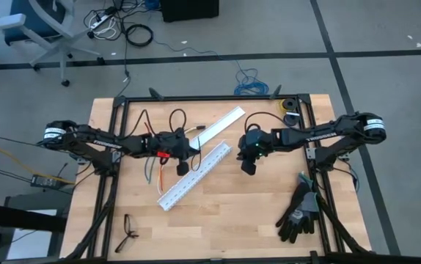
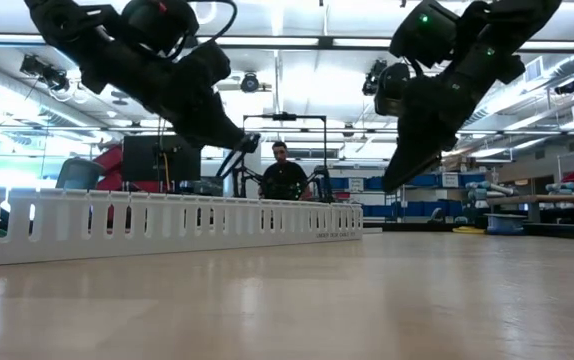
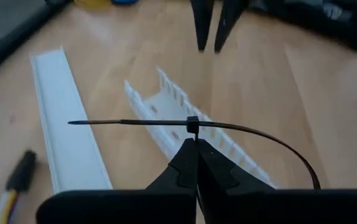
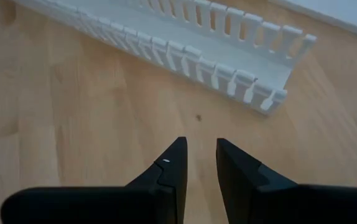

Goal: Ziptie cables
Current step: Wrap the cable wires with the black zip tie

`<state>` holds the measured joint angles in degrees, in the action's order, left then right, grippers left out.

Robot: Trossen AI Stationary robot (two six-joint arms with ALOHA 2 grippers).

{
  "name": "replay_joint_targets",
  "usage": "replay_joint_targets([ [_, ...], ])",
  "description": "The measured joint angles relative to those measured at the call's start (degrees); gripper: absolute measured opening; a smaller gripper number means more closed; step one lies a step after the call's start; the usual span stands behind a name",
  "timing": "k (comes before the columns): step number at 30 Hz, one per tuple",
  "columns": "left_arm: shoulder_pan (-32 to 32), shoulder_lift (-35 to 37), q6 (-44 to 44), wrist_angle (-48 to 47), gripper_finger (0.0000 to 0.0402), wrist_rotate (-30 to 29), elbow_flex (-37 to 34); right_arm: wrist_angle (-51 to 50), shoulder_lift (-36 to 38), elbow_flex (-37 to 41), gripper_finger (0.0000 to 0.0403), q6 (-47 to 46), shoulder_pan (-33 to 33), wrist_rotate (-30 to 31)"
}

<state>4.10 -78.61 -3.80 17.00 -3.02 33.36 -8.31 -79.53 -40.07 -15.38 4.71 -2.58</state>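
My left gripper (image 3: 195,142) hangs over the table's middle, shut on the thin black ziptie (image 3: 129,122). It also shows in the high view (image 1: 194,149) and the low view (image 2: 252,143). The cables (image 1: 158,158), thin coloured wires, lie on the table under my left arm. One dark end with pale wires (image 3: 18,180) appears in the left wrist view. My right gripper (image 4: 201,155) is open above bare wood, right of the slotted duct, with nothing between its fingers. It faces the left gripper (image 3: 209,28) from across the table's middle (image 1: 249,167). My left gripper pinches the ziptie between its two fingertips, right at the small square head (image 3: 191,126). The strip lies across the fingers and is lifted clear of the table. Its pointed end (image 3: 73,122) sticks out free on one side. The other part (image 3: 290,152) curves down on the other side, in plain sight.
A white slotted duct (image 1: 196,176) lies slantwise at the table's middle, with a flat white strip (image 1: 221,126) beyond it. Black gloves (image 1: 298,213) lie near the right front, glasses (image 1: 127,231) at the left front, a tape roll (image 1: 290,105) at the far right. A person (image 2: 283,172) sits beyond the table.
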Motion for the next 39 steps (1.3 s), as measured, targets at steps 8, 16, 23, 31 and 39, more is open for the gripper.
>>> replay_joint_targets([
  [8, -1.8, 0.0, 1.2, -19.1, 0.0002, -5.9, 0.7, -1.5, 0.0, 0.0, 0.0073, -0.5, -2.7, 0.0],
  [16, -4.3, 0.0, -1.5, -30.4, 0.0001, -7.8, 3.2, -1.5, 0.0, 0.0, 0.0073, -1.1, -3.1, 0.6],
  [23, -5.7, 0.0, -8.8, -36.2, 0.0001, -7.8, 3.7, -1.5, 0.0, 0.0, 0.0073, -1.2, -3.1, 0.7],
  [31, -6.0, 0.0, -19.1, -35.8, 0.0024, -7.8, 3.7, -1.5, 0.0, 0.0, 0.0073, -1.1, -3.1, 0.7],
  [39, -6.0, 0.0, -18.7, -34.1, 0.0055, 1.1, 3.7, -1.5, 0.0, 0.0, 0.0073, -1.0, -3.1, 0.7],
])
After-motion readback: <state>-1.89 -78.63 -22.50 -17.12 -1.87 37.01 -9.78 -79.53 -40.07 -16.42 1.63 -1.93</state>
